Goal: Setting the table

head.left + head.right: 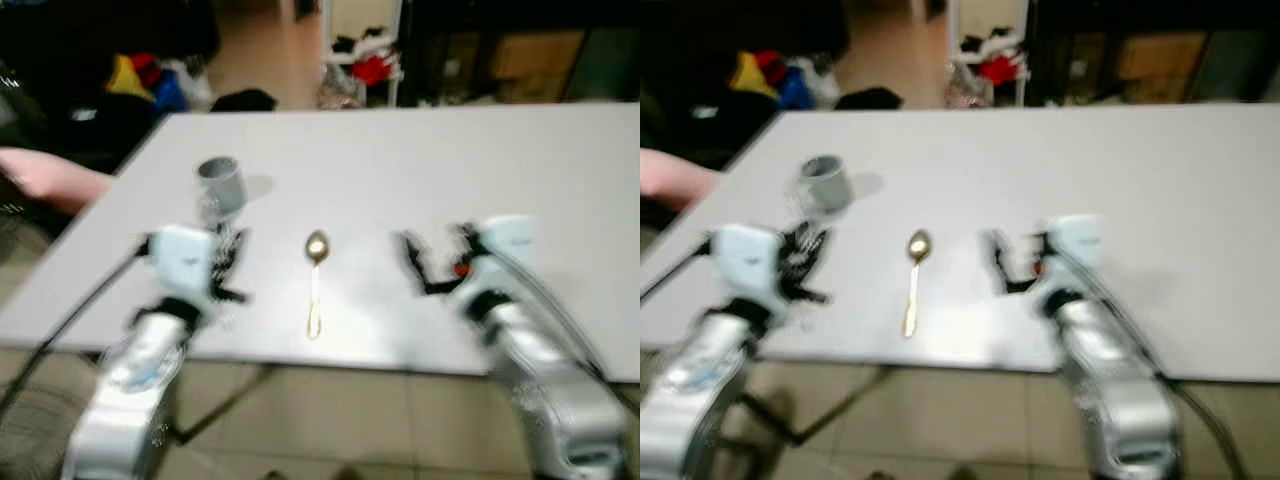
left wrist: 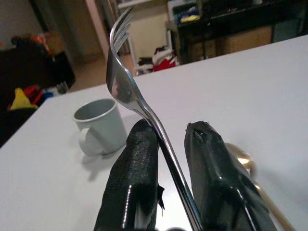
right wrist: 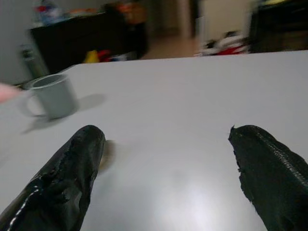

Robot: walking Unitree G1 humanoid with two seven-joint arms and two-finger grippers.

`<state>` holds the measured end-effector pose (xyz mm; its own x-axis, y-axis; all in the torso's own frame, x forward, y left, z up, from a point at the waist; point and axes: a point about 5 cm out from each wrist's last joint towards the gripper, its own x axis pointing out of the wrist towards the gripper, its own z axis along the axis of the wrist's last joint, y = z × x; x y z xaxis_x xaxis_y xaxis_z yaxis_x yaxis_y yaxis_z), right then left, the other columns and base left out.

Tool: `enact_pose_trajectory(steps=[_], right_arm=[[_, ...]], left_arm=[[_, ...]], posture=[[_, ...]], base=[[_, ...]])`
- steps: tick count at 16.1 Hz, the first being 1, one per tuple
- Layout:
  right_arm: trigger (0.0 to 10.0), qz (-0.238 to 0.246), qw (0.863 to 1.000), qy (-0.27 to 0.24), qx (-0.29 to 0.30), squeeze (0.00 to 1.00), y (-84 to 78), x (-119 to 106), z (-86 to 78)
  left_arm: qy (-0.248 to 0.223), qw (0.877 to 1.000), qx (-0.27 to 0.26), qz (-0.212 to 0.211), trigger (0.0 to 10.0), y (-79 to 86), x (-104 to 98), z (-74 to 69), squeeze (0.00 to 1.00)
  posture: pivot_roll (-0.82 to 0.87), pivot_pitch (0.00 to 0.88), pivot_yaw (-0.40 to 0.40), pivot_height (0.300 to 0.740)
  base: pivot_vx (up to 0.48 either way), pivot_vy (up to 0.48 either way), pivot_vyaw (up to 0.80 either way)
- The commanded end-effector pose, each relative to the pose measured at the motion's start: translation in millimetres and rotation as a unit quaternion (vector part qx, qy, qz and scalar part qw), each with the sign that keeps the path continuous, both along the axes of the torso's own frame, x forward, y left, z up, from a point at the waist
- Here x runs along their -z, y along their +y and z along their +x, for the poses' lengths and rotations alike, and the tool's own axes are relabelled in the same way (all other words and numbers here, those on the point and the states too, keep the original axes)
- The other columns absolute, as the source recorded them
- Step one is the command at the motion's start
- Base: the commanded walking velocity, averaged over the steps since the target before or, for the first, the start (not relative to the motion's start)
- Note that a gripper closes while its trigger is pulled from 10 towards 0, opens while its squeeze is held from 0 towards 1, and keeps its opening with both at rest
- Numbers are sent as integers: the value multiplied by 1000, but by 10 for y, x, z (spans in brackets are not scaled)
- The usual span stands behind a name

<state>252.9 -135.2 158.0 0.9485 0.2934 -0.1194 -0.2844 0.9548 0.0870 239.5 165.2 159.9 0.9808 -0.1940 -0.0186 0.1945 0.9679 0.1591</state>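
- Head views, blurred: a gold spoon (image 1: 315,283) lies on the white table (image 1: 420,170), bowl away from the robot, between both grippers; a grey mug (image 1: 220,182) stands beyond the left gripper (image 1: 226,262).
- Left wrist: black fingers (image 2: 134,173) pinch a shiny steel fork (image 2: 130,96), tines up.
- Right wrist: the right gripper (image 3: 166,159) gapes wide, holding nothing.

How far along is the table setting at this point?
Done: a gold spoon and a grey mug sit on the white table. In hand: the left gripper holds a fork. Left: placing the fork; the right gripper is open and empty.
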Motion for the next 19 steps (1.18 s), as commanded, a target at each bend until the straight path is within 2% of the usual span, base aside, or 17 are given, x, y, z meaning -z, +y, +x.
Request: enact_pose_trajectory(steps=[1, 2, 3, 5, 7, 10, 13, 15, 16, 17, 19], right_arm=[[10000, -8, 1000, -3, 13, 0, -76, -19, -5], [10000, -11, 1000, 6, 2, 0, -40, 23, -19], [10000, -12, 1000, 7, 2, 0, -40, 31, -19], [10000, -16, 1000, 8, 6, 0, -54, 38, -18], [10000, -18, 1000, 10, 9, 0, -71, 49, -27], [10000, -18, 1000, 9, 9, 0, -75, 41, -30], [10000, -25, 1000, 16, -3, 0, -71, 75, -64], [10000, -33, 999, 22, -12, 0, -60, 92, -63], [10000, -40, 999, 28, -18, 0, -63, 115, -58], [10000, -41, 998, 30, -21, 0, -63, 120, -52], [10000, -53, 997, 40, -37, 0, -56, 151, -71]], left_arm=[[-7, 1000, 14, -3, 10000, -53, -37, 7, 0], [28, 998, 49, 10, 10000, -89, 85, 14, 0], [38, 997, 58, 17, 10000, -97, 117, 30, 0], [59, 996, 59, 43, 10000, -76, 183, 95, 0], [87, 993, 54, 49, 10000, -44, 258, 178, 0], [90, 992, 63, 63, 10000, -35, 264, 282, 0], [106, 991, 67, 50, 10000, -52, 305, 337, 0], [139, 987, 69, 48, 10000, -36, 385, 404, 0], [162, 983, 76, 28, 10000, -32, 441, 452, 0], [175, 981, 82, 28, 10000, -36, 477, 464, 0], [209, 974, 87, 26, 10000, -74, 598, 483, 878]], posture=[[-105, 0, 103, 740], [-107, 0, 117, 740], [-111, 0, 124, 740], [-117, 0, 136, 740], [-132, 0, 156, 740], [-143, 0, 169, 740], [-147, 0, 164, 740], [-145, 0, 158, 740], [-144, 0, 155, 740], [-145, 0, 155, 740], [-147, 0, 155, 740]], base=[[386, 0, 0], [0, 0, 0], [0, 0, 0], [0, 0, 0], [0, 0, 0], [0, 0, 0], [0, 0, 0], [0, 0, 0], [0, 0, 0], [0, 0, 0], [0, 0, 0]])
